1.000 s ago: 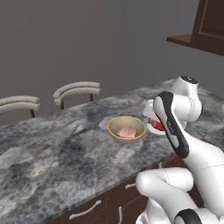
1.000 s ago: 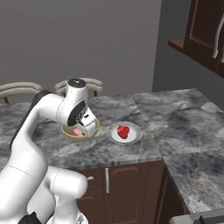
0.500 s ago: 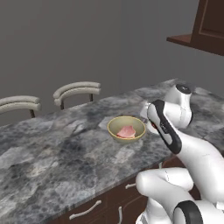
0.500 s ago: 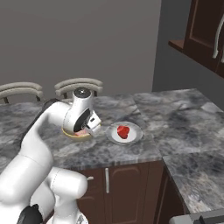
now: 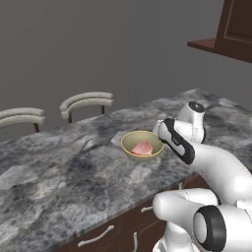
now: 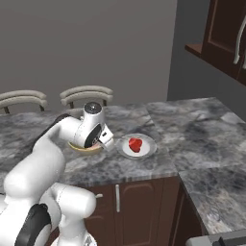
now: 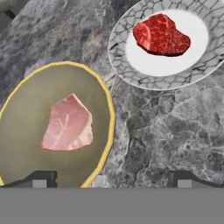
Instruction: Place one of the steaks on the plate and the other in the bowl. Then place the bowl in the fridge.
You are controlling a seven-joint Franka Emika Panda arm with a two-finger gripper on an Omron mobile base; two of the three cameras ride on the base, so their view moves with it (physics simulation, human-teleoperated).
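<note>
A pale pink steak (image 7: 68, 124) lies in the yellowish-tan bowl (image 7: 26, 131), and a deep red steak (image 7: 161, 35) lies on the white plate (image 7: 127, 74) with its grey crackled rim. My gripper (image 7: 111, 180) hangs open just above the counter, straddling the bowl's near rim: one fingertip (image 7: 41, 179) is over the bowl's inside, the other over bare stone. From the right base, the gripper (image 6: 106, 143) sits between the half-hidden bowl (image 6: 82, 148) and the plate (image 6: 146, 150). From the left base, the bowl (image 5: 129, 141) with its steak (image 5: 142, 148) shows beside my forearm. The fridge is out of view.
The grey marble counter (image 5: 64, 172) runs left and turns a corner at the right (image 6: 211, 182). Two chair backs (image 5: 86, 101) (image 5: 19, 115) stand behind it. Dark wall cabinets (image 6: 226, 43) hang at upper right. Drawers with handles (image 5: 96, 236) sit below the front edge.
The hand has come down from higher up and swung toward the bowl's rim, now low over the counter. The jaws stayed open; both steaks, plate and bowl kept their places.
</note>
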